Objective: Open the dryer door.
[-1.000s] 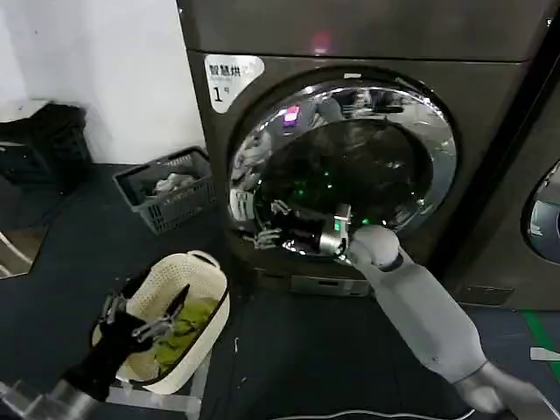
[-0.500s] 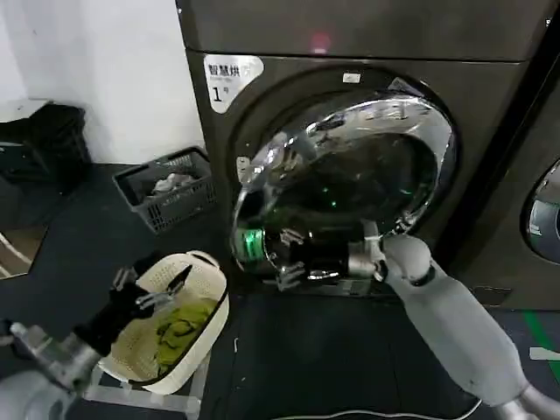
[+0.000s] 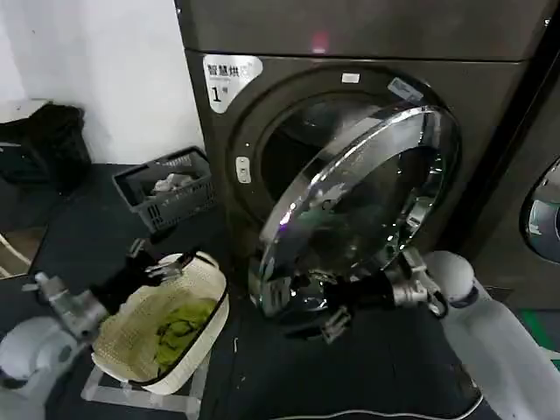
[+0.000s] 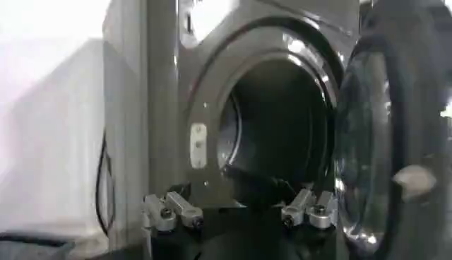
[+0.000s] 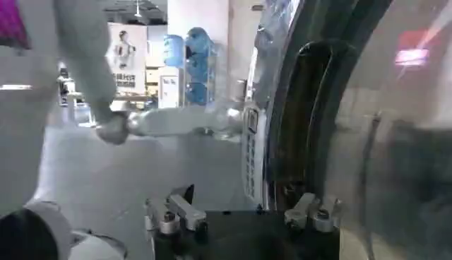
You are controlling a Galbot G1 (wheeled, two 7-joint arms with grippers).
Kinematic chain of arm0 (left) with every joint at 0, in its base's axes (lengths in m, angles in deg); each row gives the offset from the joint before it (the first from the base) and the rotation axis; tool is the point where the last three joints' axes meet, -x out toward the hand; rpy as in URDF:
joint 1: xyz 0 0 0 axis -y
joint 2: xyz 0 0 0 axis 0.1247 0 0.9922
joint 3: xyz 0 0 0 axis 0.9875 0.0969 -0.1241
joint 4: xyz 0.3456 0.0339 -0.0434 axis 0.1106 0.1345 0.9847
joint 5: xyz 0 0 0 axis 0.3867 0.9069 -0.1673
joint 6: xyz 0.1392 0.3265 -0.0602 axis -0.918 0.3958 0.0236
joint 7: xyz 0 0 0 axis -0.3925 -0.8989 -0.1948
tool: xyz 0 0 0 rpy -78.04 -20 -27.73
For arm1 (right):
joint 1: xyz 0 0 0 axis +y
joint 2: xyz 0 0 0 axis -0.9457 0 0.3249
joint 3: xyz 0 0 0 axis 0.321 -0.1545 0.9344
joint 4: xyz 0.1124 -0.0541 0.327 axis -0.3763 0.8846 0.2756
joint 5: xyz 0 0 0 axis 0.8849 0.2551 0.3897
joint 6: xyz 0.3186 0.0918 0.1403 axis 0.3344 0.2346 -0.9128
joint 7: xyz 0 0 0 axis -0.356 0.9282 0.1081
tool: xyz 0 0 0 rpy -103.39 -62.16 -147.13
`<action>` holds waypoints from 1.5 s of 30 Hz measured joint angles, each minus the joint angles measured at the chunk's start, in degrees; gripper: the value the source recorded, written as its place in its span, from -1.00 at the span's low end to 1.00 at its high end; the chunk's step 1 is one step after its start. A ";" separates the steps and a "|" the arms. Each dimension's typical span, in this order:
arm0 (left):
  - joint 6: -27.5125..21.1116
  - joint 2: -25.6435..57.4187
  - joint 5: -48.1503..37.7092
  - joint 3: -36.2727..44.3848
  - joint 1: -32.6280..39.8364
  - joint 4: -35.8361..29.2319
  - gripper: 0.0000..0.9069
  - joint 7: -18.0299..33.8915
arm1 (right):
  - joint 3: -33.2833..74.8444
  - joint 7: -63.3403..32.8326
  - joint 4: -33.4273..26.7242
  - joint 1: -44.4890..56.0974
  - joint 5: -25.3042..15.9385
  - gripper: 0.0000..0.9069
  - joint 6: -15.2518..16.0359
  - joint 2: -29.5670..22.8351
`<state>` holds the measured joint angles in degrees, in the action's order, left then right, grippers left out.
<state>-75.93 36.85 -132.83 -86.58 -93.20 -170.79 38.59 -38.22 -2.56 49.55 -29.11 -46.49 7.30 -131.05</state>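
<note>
The head camera looks forward and down from above at the front of the dryer (image 3: 350,131), taking in its whole open door (image 3: 359,210) and the floor before it. The left wrist camera sits low and close, facing the dryer's round opening, with the door's (image 4: 385,134) inner side at the edge. The right wrist camera is pressed near the door's (image 5: 332,113) rim, looking along it. All three views share this door.

The dryer door (image 3: 354,210) is hiding part of the drum opening (image 3: 302,144). The frame edge is cropping the neighbouring machine's round door (image 3: 544,214).
</note>
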 joint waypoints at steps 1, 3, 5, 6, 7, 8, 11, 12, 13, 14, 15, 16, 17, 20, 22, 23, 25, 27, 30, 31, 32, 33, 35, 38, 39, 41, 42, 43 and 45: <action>0.04 -0.01 0.19 1.28 0.94 0.46 1.00 -0.04 | 1.72 0.08 -0.11 1.24 0.07 1.00 -0.64 0.30; 0.07 -0.02 0.39 4.45 3.09 1.49 1.00 -0.08 | 4.84 0.16 -0.18 3.43 0.51 1.00 -1.33 0.56; 0.01 -0.38 0.19 7.77 5.30 2.48 1.00 -0.11 | 8.97 0.12 -0.59 5.88 1.58 1.00 -2.08 0.57; -0.03 -0.51 0.15 9.40 6.49 2.97 1.00 -0.11 | 10.81 0.12 -0.79 6.95 1.82 1.00 -2.63 0.51; -0.05 -0.65 0.01 11.08 7.82 3.37 1.00 -0.19 | 12.55 0.11 -0.97 7.96 2.18 1.00 -3.09 0.45; -0.16 -0.87 -0.23 12.67 9.15 3.83 1.00 -0.26 | 14.39 0.10 -1.22 8.94 2.64 1.00 -3.50 0.35; -0.24 -1.66 -0.48 17.53 13.47 5.27 1.00 -0.48 | 20.25 0.09 -2.18 11.78 3.78 1.00 -4.34 -0.17; -0.23 -2.06 -0.50 19.11 15.01 5.76 1.00 -0.60 | 22.76 0.09 -2.71 12.86 3.87 1.00 -4.50 -0.47; -0.23 -2.39 -0.50 20.64 16.52 6.26 1.00 -0.72 | 24.95 0.09 -3.11 13.77 3.88 1.00 -4.58 -0.72; -0.19 -2.80 -0.52 22.17 17.99 6.83 1.00 -0.81 | 27.12 0.08 -3.57 14.67 4.08 1.00 -4.69 -1.05; -0.16 -3.26 -0.55 23.97 19.58 7.36 1.00 -0.98 | 29.42 0.09 -4.05 15.61 4.31 1.00 -4.71 -1.39; -0.16 -3.66 -0.69 25.49 20.96 7.82 1.00 -1.13 | 31.64 0.08 -4.57 16.51 4.32 1.00 -4.76 -1.76; -0.16 -4.09 -0.87 26.95 22.21 8.12 1.00 -1.27 | 33.76 0.08 -5.09 17.33 4.06 1.00 -4.88 -2.16; -0.24 -5.36 -1.13 31.05 25.88 9.15 1.00 -1.70 | 39.68 0.05 -6.55 19.35 2.90 1.00 -5.37 -3.41; -0.41 -6.27 -1.19 33.66 27.98 9.56 1.00 -1.95 | 43.67 -0.11 -7.69 20.53 2.44 1.00 -5.37 -4.41; -0.41 -6.66 -1.18 35.03 28.99 9.82 1.00 -2.18 | 45.44 -0.55 -8.14 20.98 2.20 1.00 -5.39 -4.82; -0.57 -7.50 -1.18 37.39 30.72 10.25 1.00 -2.60 | 49.23 -2.24 -9.14 21.80 1.70 1.00 -5.41 -5.67; -0.68 -8.17 -1.31 39.53 32.37 10.73 1.00 -2.83 | 53.12 -4.28 -9.70 22.54 2.18 1.00 -5.14 -6.57; -0.92 -9.00 -1.85 42.11 34.39 10.79 1.00 -3.91 | 59.20 -8.79 -9.61 23.64 2.97 1.00 -3.57 -7.75; -0.86 -9.12 -2.02 43.03 35.18 10.76 1.00 -4.39 | 61.05 -10.67 -9.37 24.02 3.06 1.00 -3.13 -8.19; -0.82 -9.20 -2.13 43.80 35.78 10.69 1.00 -4.55 | 62.83 -12.48 -9.20 24.35 2.92 1.00 -2.77 -8.51; -0.81 -9.32 -2.28 44.58 36.36 10.68 1.00 -4.55 | 64.50 -14.76 -8.97 24.71 2.76 1.00 -2.46 -8.85; -0.62 -9.47 -2.68 46.34 37.58 10.69 1.00 -4.56 | 67.62 -19.75 -8.41 25.44 2.41 1.00 -1.98 -9.61; -0.42 -9.90 -3.39 48.73 39.45 10.81 1.00 -4.59 | 71.65 -27.07 -7.26 26.45 1.10 1.00 -0.59 -10.71; -0.43 -10.09 -3.63 49.57 39.99 10.90 1.00 -4.58 | 73.02 -29.16 -6.81 26.78 1.05 1.00 0.00 -11.10; -0.41 -10.69 -3.79 51.33 41.15 11.22 1.00 -4.52 | 75.90 -34.28 -6.03 27.37 1.20 1.00 1.51 -11.65; -0.41 -11.04 -3.98 52.21 41.71 11.28 1.00 -4.37 | 77.41 -36.78 -5.98 27.69 1.22 1.00 2.38 -11.69; -0.42 -11.43 -4.32 53.17 42.44 11.29 1.00 -4.14 | 78.87 -39.20 -5.96 28.00 1.15 1.00 3.08 -11.69; -0.30 -12.20 -4.67 54.89 43.79 11.52 1.00 -3.59 | 81.85 -44.19 -6.11 28.39 1.15 1.00 3.68 -11.57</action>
<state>-76.22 24.65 -137.50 -31.69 -49.41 -159.27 35.00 43.63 -46.76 43.44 -0.71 -45.34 10.98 -142.62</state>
